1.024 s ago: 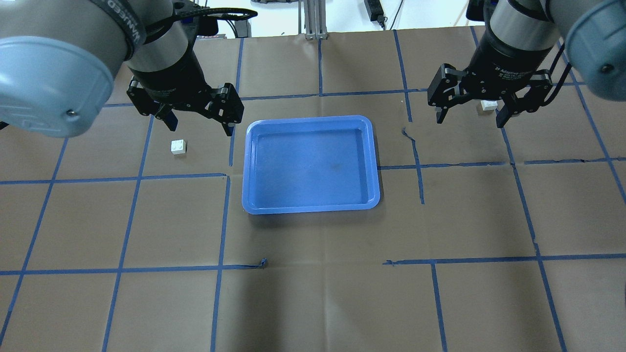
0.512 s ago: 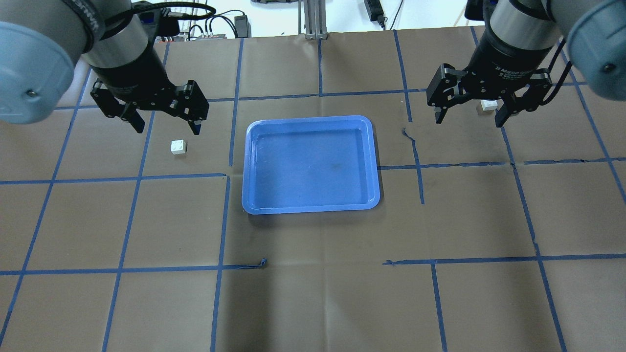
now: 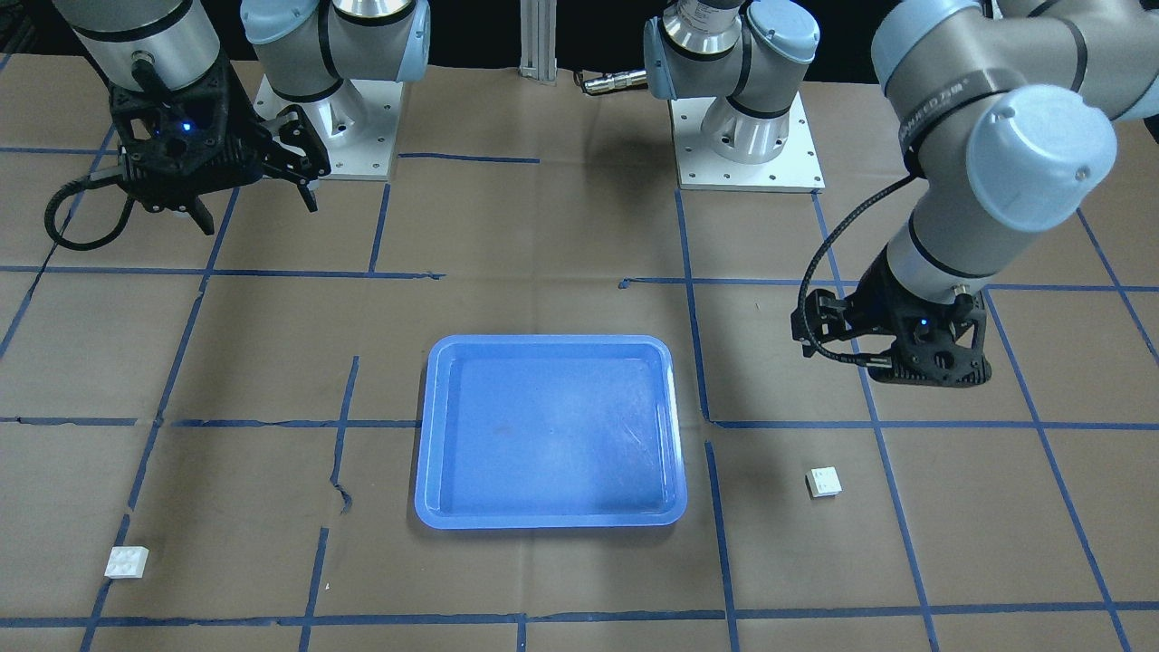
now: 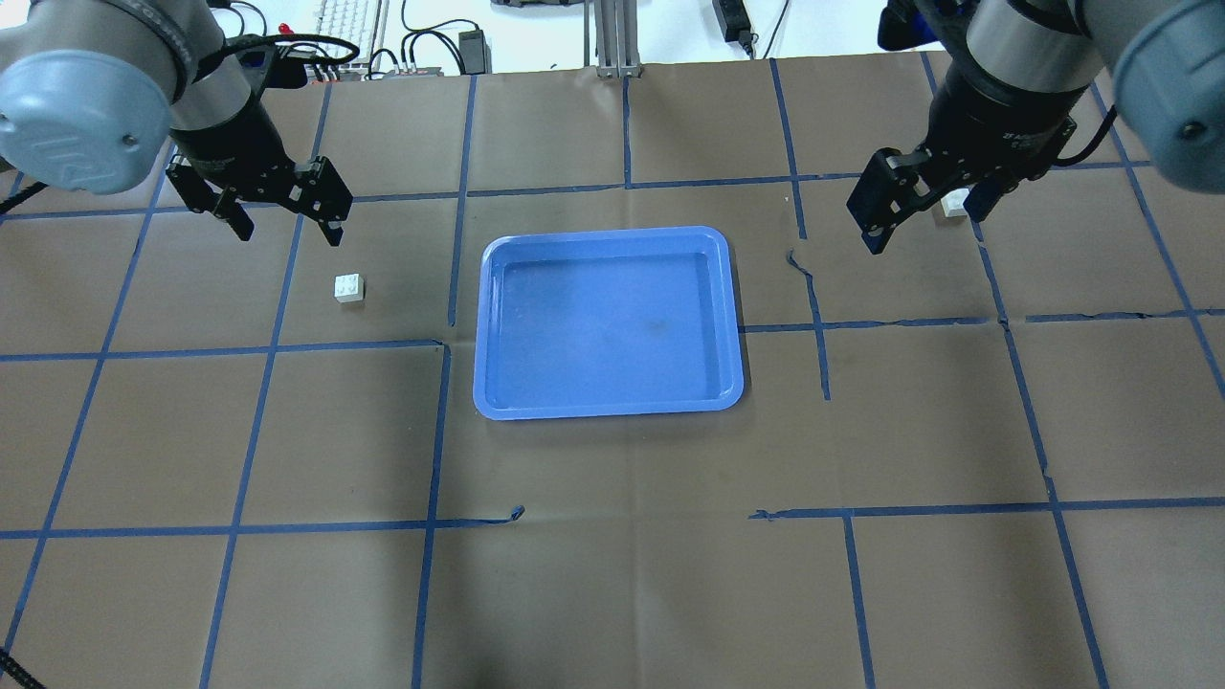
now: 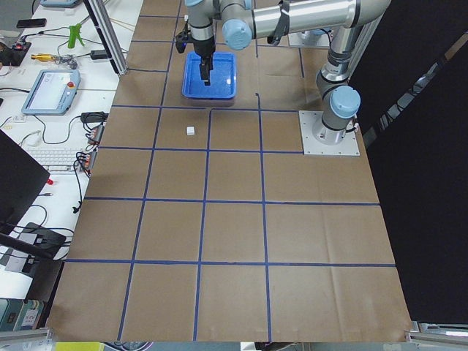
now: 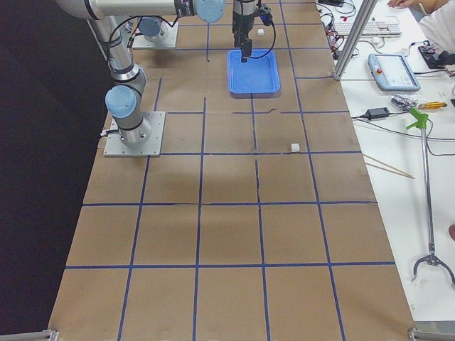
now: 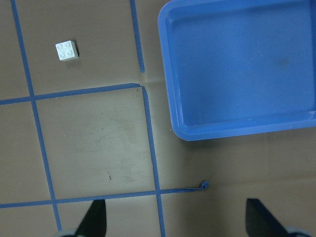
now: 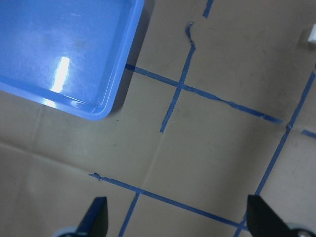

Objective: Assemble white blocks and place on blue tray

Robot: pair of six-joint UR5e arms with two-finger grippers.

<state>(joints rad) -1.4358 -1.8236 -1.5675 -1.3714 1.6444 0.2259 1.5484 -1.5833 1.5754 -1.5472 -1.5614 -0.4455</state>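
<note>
Your shallow rectangular blue plastic tray (image 4: 612,325) shows its whole glossy, scuffed floor. One small studded white plastic brick (image 4: 349,288) lies on the brown paper (image 4: 622,593) at its left, the other white brick (image 4: 954,203) at its right (both outside the rim). The left gripper (image 4: 290,228) and right gripper (image 3: 256,211) hang with fingers spread, empty.

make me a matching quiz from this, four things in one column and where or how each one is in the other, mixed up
1 blue tray
2 white block on the robot's left
3 white block on the robot's right
4 left gripper

A open, holding nothing
B in the overhead view, seen between the right gripper's fingers
C mid-table, nothing in it
D on the paper, just off the tray's side

Pairs: 1-C, 2-D, 3-B, 4-A
</note>
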